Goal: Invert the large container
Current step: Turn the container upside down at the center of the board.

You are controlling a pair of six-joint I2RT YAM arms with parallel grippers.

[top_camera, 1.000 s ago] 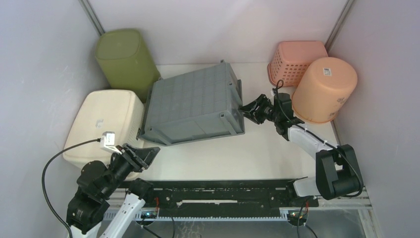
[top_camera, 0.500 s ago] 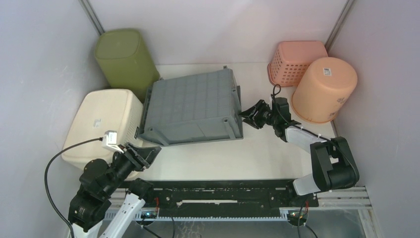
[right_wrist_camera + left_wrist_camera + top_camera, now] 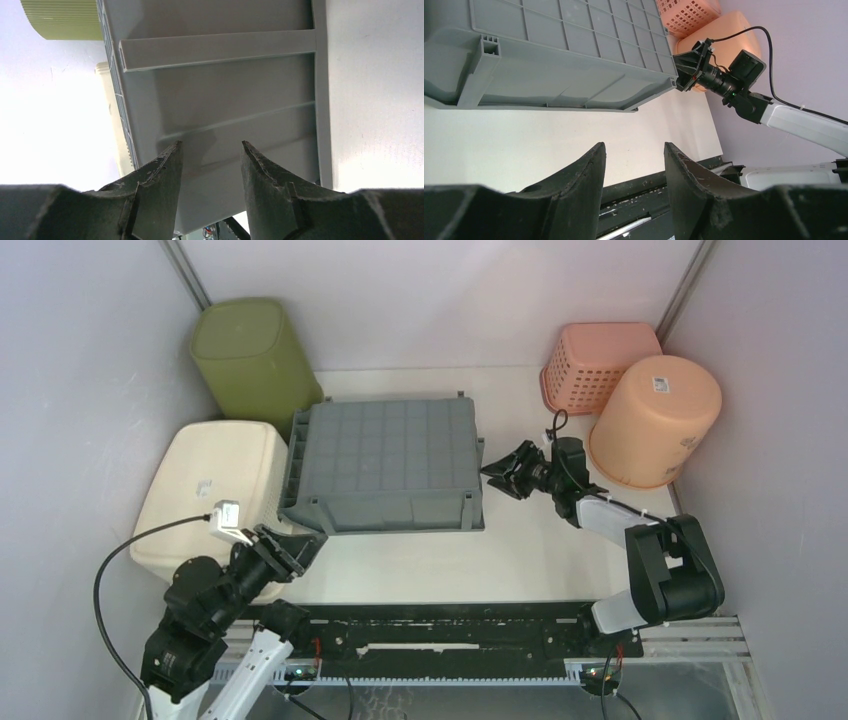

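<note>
Looks basically done: got the large container [image 3: 385, 462] sitting bottom-up, rim flat on the table [image 3: 540, 540]. Holding nothing with right gripper [image 3: 496, 474] just beside it or left gripper [image 3: 303, 546] farther off, both parted. Only backing away remaining, probably.
</note>
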